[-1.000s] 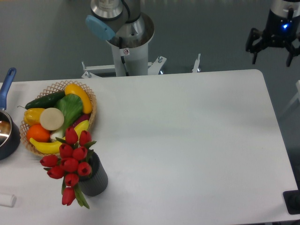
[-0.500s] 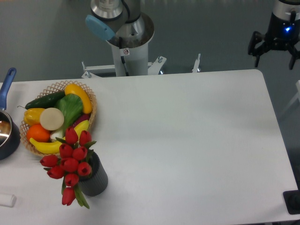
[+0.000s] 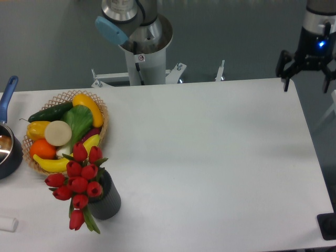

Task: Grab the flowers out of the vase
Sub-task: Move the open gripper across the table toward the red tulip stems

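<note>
Pot (image 3: 7, 152) with a blue handle at the far left edge of the white surface (image 3: 210, 157), only partly in view. Just right of it, a woven basket (image 3: 100, 113) heaped with toy produce: cucumber, yellow pepper, orange, banana, lettuce, a pale round slice.

The flowers (image 3: 79, 184), a bunch of red tulip buds on green stems, stand in the vase (image 3: 107, 202), a dark ribbed cylinder near the front left corner, touching or just short of the basket's front rim. The bunch leans left and forward, spilling wider than the vase mouth; one bud hangs low over the front side. Nothing grips them yet.

Arm base (image 3: 142, 47) mounted behind the rear edge, centre-left.

The claw (image 3: 307, 71) is at the far right, over the rear right corner of the surface, fingers spread wide and pointing down, holding nothing; blue light lit on its body. Over the last second it has dipped slightly lower and drifted a little, but stays in that corner, well apart from the flowers.

Judgement: approach has barely begun. The whole crossing to the front left is still ahead, then a descent onto the stems above the vase mouth.
</note>
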